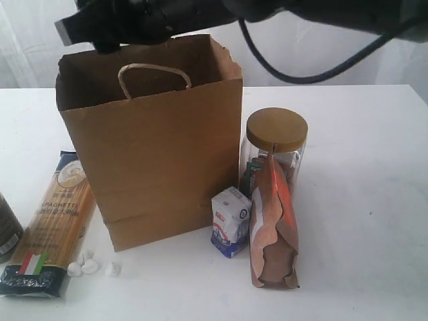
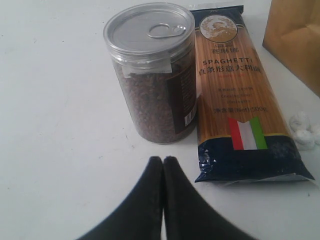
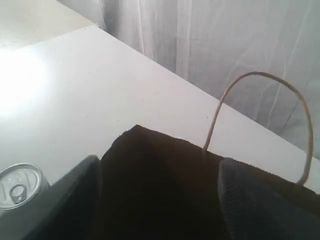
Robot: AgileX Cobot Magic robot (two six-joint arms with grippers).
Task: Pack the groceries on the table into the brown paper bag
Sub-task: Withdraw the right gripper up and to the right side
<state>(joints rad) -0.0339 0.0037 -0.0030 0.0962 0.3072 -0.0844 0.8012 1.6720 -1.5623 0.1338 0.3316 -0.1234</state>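
Observation:
The brown paper bag (image 1: 154, 154) stands open on the table (image 1: 361, 200). My right gripper (image 1: 90, 28) hangs over its back left rim, open, its fingers (image 3: 255, 200) wide apart above the bag's dark inside with nothing seen between them. One loop handle (image 3: 260, 115) rises beside it. My left gripper (image 2: 163, 160) is shut and empty, low over the table just short of the dark jar (image 2: 150, 75) and the spaghetti packet (image 2: 235, 90). Small white lumps (image 1: 90, 266) lie by the packet's end. To the right of the bag are the white-blue carton (image 1: 231, 222), brown pouch (image 1: 273, 227) and gold-lidded jar (image 1: 276, 130).
A white curtain (image 1: 321, 47) hangs behind the table's back edge. A black cable (image 1: 301, 73) loops down from the right arm over the bag's right side. The dark jar (image 1: 7, 227) stands at the left edge of the exterior view.

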